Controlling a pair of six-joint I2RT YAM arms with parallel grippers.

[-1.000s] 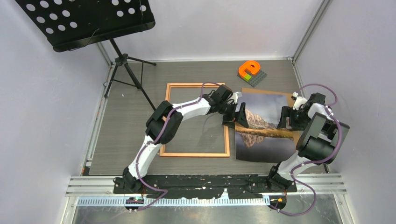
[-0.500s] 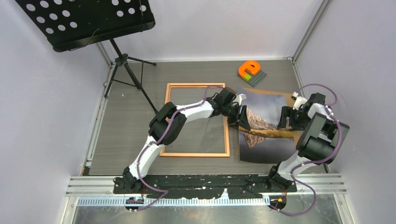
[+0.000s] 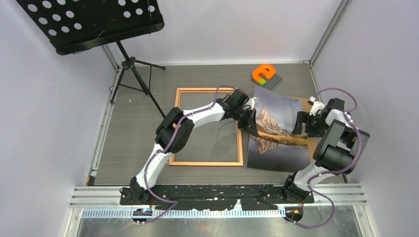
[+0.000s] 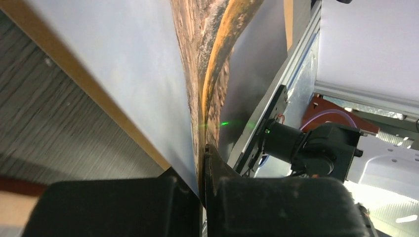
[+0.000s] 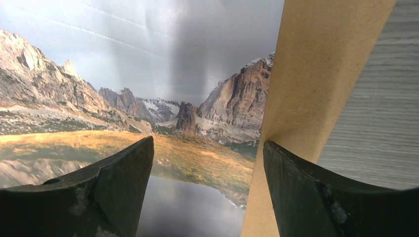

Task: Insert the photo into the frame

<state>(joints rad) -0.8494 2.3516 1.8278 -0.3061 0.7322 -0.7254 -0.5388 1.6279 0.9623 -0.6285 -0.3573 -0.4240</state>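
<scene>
Left gripper (image 3: 250, 123) is clamped tight on the left edge of the glossy mountain-and-lake photo print (image 3: 276, 136), which is tilted up just right of the thin orange-brown wooden frame (image 3: 205, 163). Right gripper (image 3: 302, 128) hovers over the print's right edge with jaws spread wide (gripping nothing). The print is best carried leftward slowly, with its corners aligned inside the border.

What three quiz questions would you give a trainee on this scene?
1. True or false: the photo lies inside the frame.
2. Which gripper is shut on the photo? A) left gripper B) right gripper C) neither
3. Fill in: the right gripper's jaws are ___.
Key: 1 false, it sits beside the frame; 2 A; 3 open.
</scene>
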